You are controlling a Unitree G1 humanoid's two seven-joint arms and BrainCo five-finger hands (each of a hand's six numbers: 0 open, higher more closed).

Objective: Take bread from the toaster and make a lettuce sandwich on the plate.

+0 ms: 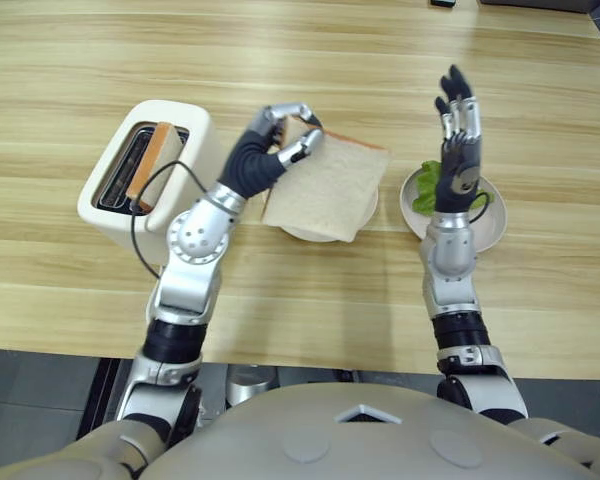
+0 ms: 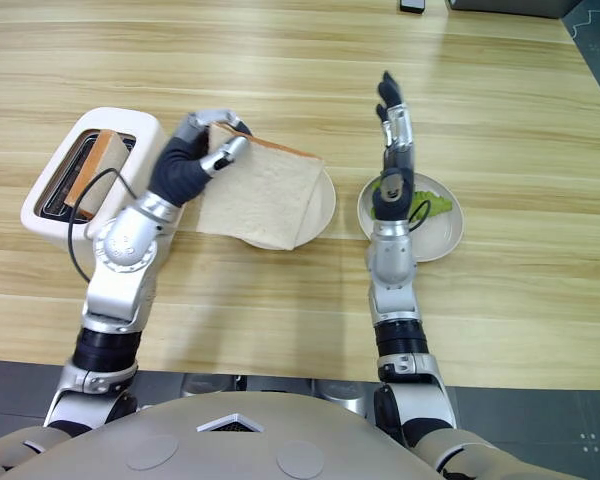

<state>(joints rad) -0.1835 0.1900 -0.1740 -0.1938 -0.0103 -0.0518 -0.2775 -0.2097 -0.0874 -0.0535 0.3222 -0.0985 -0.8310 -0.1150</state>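
The left robot hand, pinching the bread slice, should lay it flat in the middle of the plate, while the right robot hand is open and empty.

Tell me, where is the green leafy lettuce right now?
In the left eye view, the green lettuce leaf lies on the small round cream plate on the robot's right, partly behind its open right hand.

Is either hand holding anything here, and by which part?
The left hand pinches the bread slice at its far left corner; the right hand holds nothing.
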